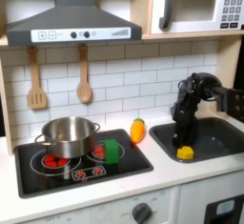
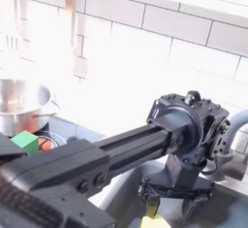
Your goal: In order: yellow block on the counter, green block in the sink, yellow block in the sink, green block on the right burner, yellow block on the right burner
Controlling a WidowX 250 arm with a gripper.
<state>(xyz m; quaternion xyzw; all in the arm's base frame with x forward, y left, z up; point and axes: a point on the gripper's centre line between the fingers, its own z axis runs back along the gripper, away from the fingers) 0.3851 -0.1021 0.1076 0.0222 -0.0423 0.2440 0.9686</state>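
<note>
First exterior view: small bright-yellow cube (image 1: 185,152) lies in the dark grey sink (image 1: 224,137) beneath the black gripper (image 1: 182,140); small green cube (image 1: 111,151) sits on the right burner. The jaws are parted.

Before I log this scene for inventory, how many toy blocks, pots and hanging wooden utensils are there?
Blocks: 2, the yellow block in the sink and the green block on the cooktop
Pots: 1
Hanging wooden utensils: 2
Total: 5
</note>
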